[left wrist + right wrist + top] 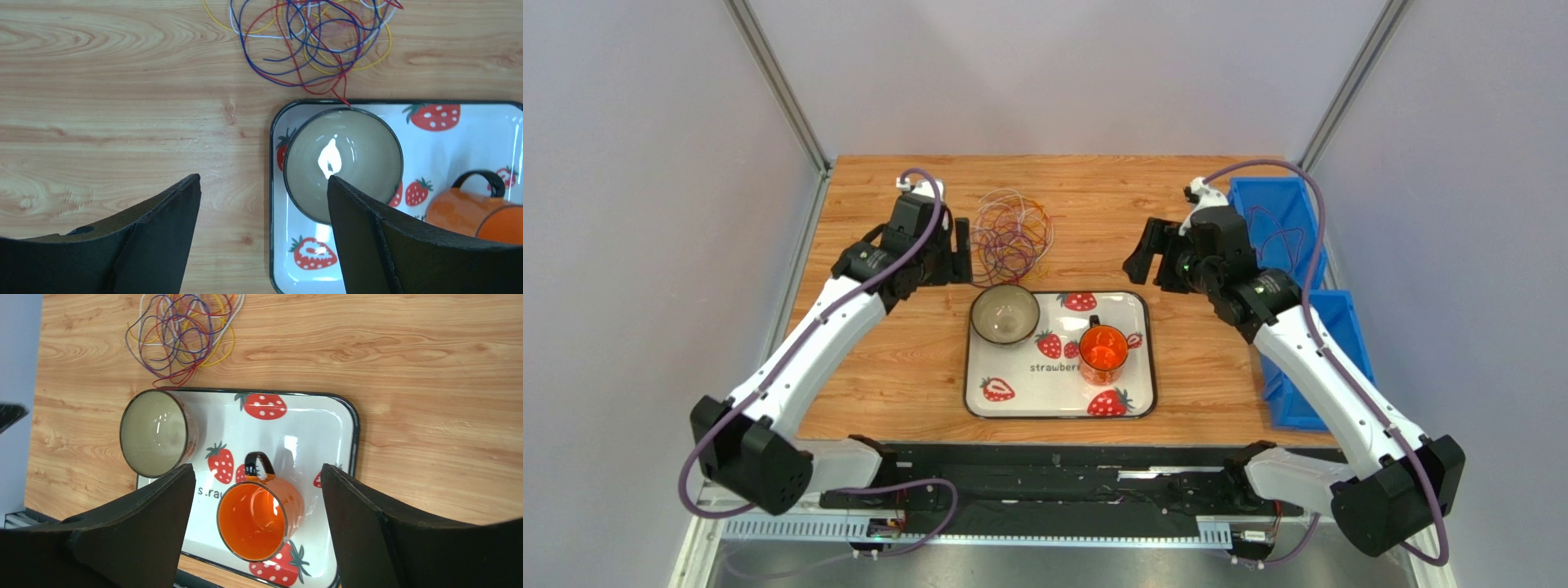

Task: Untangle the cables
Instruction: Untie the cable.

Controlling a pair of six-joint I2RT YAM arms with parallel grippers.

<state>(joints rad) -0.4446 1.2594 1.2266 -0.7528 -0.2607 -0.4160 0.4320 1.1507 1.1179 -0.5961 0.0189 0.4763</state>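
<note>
- Cables (1011, 235): one tangled heap of thin loops (purple, orange, yellow, red), flat on the surface (891, 368) in the upper middle of the overhead view, just above the tray (1059, 382).
- In the left wrist view, one red strand runs down from the heap (313, 37) to the tray rim beside the bowl (353, 156).
- Left jaws: spread wide with nothing between them, just left of the heap.
- Right jaws: also spread and empty, right of the heap and apart from it, near the tray's upper right corner.
- Also there: a mug (1103, 350) on the tray and blue bins (1271, 221) at the right edge.
- Judgement: this looks like the approach, though one strand already lies apart in the upper blue bin.
- To do it well: go for one outer loop at the heap's rim and pinch a single strand, not a bundle.
- Use the other arm to pin the rest, and draw the loop slowly outward over bare wood, away from the tray.
- Risk: the red strand by the bowl may snag or drag, so free that side gently.
</note>
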